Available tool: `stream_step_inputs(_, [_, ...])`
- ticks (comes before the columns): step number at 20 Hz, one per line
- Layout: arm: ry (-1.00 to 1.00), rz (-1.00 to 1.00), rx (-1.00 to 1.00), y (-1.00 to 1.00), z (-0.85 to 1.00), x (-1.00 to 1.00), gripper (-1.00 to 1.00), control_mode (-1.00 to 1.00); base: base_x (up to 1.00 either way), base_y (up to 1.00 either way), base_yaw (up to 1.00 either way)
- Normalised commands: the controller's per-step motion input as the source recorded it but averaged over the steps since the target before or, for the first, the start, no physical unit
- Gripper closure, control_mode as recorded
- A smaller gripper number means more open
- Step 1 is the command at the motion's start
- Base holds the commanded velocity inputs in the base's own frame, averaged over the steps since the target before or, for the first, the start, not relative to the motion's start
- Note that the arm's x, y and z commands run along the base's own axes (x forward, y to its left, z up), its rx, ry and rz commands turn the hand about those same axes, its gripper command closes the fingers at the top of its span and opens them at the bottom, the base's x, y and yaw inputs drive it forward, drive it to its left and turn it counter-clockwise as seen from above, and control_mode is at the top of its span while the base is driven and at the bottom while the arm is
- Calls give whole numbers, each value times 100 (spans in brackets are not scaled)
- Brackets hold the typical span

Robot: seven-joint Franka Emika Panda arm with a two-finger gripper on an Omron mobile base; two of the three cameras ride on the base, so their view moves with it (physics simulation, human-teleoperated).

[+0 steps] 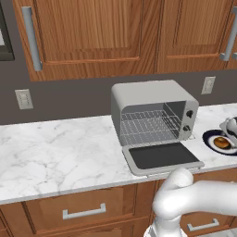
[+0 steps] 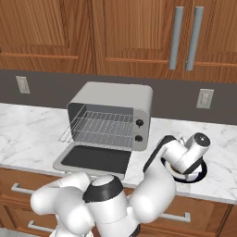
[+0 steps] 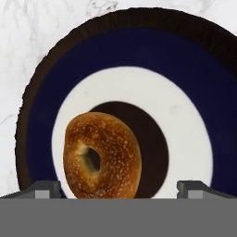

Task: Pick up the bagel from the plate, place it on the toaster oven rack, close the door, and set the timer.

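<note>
The golden-brown bagel [image 3: 102,155] lies flat on the plate [image 3: 139,46], left of its dark centre. My gripper [image 3: 119,189] hangs straight above it, open, with the bagel between the two fingertips [image 3: 44,188] and nearer the left one. I see no contact. In the left base view the bagel [image 1: 222,142] and plate [image 1: 208,139] sit right of the toaster oven. The oven's door [image 1: 162,156] lies folded down flat on the counter. The wire rack [image 1: 148,126] is bare inside the cavity. In the right base view my hand [image 2: 190,155] covers most of the plate [image 2: 199,175].
The grey toaster oven [image 2: 115,99] stands on a marble counter [image 1: 55,152] against the back wall, with two dark knobs [image 2: 138,130] on its right side. Wooden cabinets hang above. Wall outlets [image 2: 204,98] sit either side. The counter's front edge runs just below the open door.
</note>
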Motion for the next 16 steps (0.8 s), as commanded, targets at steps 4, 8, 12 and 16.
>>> stream_step_inputs(4, [3,0,0,0,-8,14,-100,-100,0,0,0])
stream_step_inputs(8, [6,0,0,0,-15,6,-100,-100,0,0,0])
stream_step_inputs(12, [4,0,0,0,-14,9,-100,-100,0,0,0])
stream_step_inputs(16, [3,0,0,0,-11,10,-100,-100,0,0,0])
